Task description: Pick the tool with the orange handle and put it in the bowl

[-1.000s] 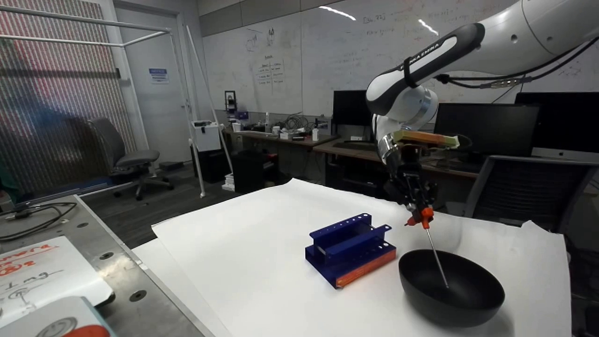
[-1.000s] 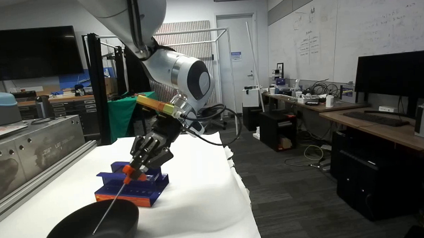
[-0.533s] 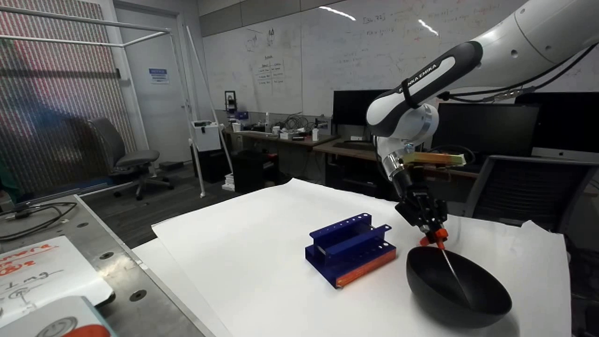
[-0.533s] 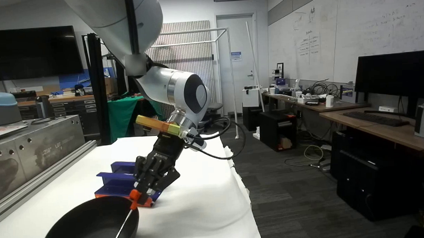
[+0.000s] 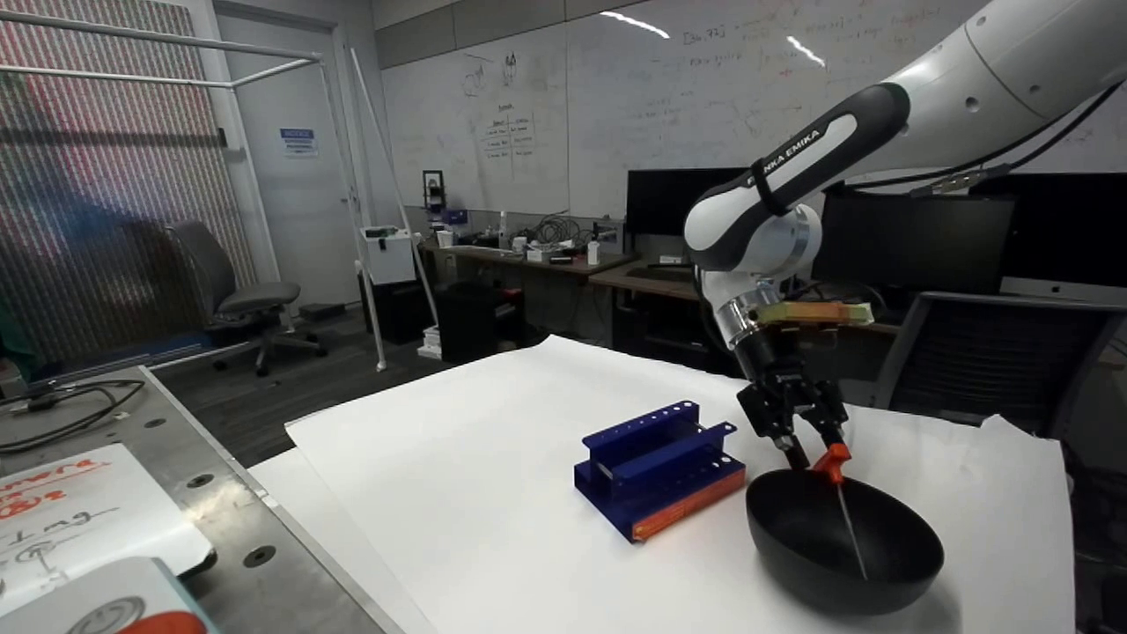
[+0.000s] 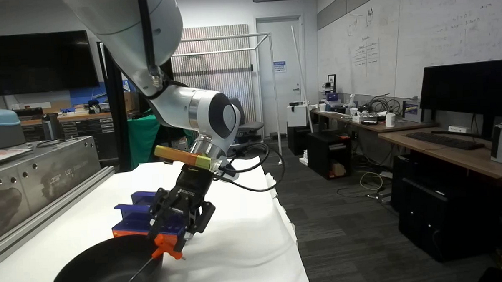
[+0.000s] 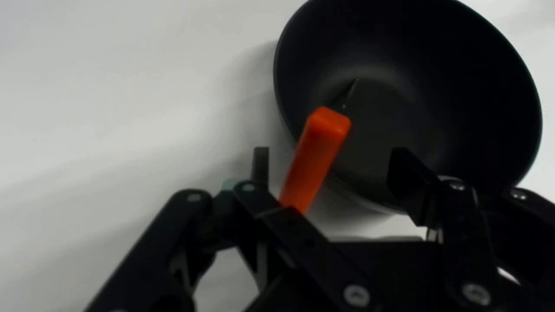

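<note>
The tool with the orange handle (image 5: 831, 462) leans with its T-shaped handle at the near-gripper rim of the black bowl (image 5: 828, 581). Its thin metal shaft slants down into the bowl in both exterior views. My gripper (image 7: 331, 173) has its fingers spread apart, just above the rim. Between them, nearer the left finger in the wrist view, stands the orange handle (image 7: 314, 156), with a wide gap to the right finger. An exterior view also has the gripper (image 6: 166, 240) around the handle (image 6: 166, 245), jaws parted. The handle's lower end is hidden behind a finger in the wrist view.
A blue tool rack (image 5: 656, 471) with an orange front strip stands on the white-covered table (image 5: 458, 493) beside the bowl. In an exterior view the rack (image 6: 132, 222) lies behind the gripper. A metal bench (image 6: 35, 177) runs along the table's side.
My gripper came down toward the bowl with the tool shut in it, then its fingers parted around the handle. The bowl shifted slightly away and back. The tool's handle now sits lower, at the rim.
</note>
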### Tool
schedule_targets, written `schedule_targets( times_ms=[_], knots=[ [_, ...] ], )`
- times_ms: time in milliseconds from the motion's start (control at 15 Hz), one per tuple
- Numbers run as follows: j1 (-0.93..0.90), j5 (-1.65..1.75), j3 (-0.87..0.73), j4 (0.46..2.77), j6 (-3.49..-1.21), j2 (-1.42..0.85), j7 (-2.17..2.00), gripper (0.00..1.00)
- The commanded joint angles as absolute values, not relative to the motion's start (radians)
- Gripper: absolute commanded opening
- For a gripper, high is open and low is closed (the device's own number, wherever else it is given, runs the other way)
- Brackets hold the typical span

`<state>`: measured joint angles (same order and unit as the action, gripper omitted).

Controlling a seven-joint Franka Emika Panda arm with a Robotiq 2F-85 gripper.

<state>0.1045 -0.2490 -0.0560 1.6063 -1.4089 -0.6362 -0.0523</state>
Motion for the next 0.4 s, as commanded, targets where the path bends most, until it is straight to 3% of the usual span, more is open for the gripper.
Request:
schedule_targets(
  times_ms=[0,333],
  knots=[
    [0.077,-0.228,-0.048,1.661,-1.518,-0.506,-0.029,0.99],
    [0.069,-0.302,-0.022,1.695,-1.628,-0.321,-0.028,1.00]
  ],
)
